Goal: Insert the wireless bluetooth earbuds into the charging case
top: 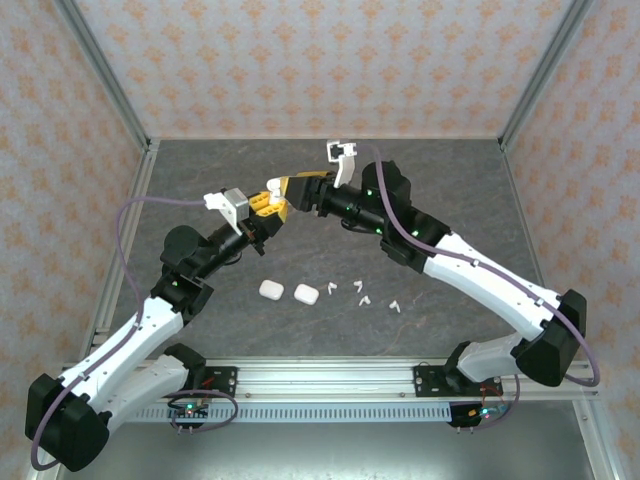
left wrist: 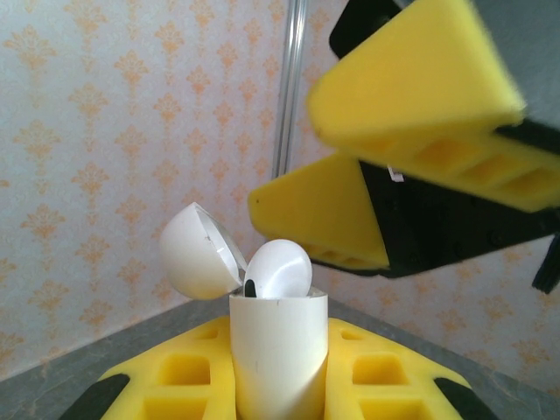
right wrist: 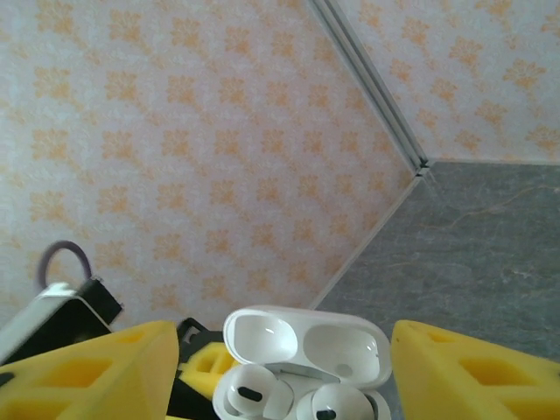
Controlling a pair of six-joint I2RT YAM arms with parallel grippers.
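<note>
trouble from here would most likely come from the right gripper. its yellow fingers stand spread with nothing between them, just above and beside the charging case, and a careless pull-away could clip the raised lid or knock the case askew. the left gripper is clamped on the case's lower body and holds it upright, lifted off the table. if it tilted, or the foam pads slipped, what sits inside could spill. in the left wrist view one earbud has its head standing above the rim, so we think it may not be fully seated, though the angle is too poor to be sure. shutting the lid on it could jam it or pop it out.

as for containers, the held case is open and, seen from the right wrist, carries two white earbuds, one in each well. down on the table two closed cases lie side by side, contents hidden. four loose earbuds lie scattered just to their right, yet to be placed.
</note>
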